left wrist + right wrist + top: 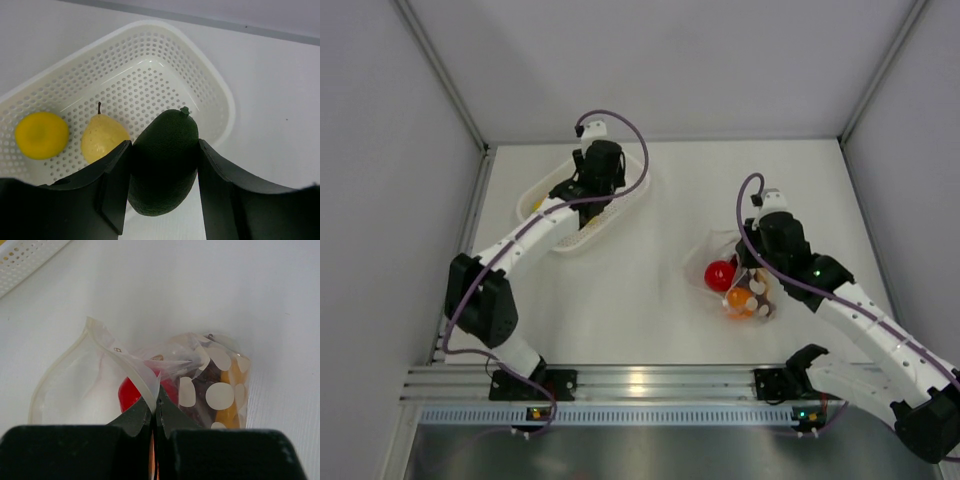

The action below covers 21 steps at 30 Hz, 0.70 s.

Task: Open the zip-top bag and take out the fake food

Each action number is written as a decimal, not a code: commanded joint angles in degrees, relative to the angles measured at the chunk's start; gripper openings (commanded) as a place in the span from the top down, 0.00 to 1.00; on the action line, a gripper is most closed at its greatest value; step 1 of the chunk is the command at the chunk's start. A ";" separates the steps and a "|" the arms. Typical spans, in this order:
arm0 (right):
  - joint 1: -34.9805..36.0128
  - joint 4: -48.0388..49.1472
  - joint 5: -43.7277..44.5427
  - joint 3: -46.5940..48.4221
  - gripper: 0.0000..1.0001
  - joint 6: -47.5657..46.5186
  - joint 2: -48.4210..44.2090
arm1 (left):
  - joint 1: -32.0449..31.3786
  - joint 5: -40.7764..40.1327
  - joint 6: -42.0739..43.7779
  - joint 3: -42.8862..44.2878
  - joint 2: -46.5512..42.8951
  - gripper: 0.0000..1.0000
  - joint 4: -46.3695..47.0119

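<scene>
white table (650, 300) carries a perforated basket (533, 203) at 11 o'clock and a clear dotted bag (718, 248) at 4 o'clock, well apart. right gripper (155, 407) is pinched tight on the bag's top edge, mouth gaping. left gripper (164, 145) over the basket, jaws part-spread, clamps a dark green avocado (162, 172). apple (720, 272) and orange (740, 300) are inside the bag. lemon (41, 135) and pear (102, 137) lie in the basket.
</scene>
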 commanded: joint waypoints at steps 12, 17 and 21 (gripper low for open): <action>0.45 3.33 -0.52 2.63 1.00 -1.31 -0.48 | 13.92 17.54 1.60 24.10 28.56 0.73 0.02; 0.36 4.12 -0.87 2.89 1.00 -1.40 0.92 | 15.77 21.41 1.51 28.15 32.61 0.28 -0.86; 0.45 4.48 -1.66 3.86 1.00 -1.05 2.33 | 16.30 20.97 1.42 29.38 32.61 0.06 -1.56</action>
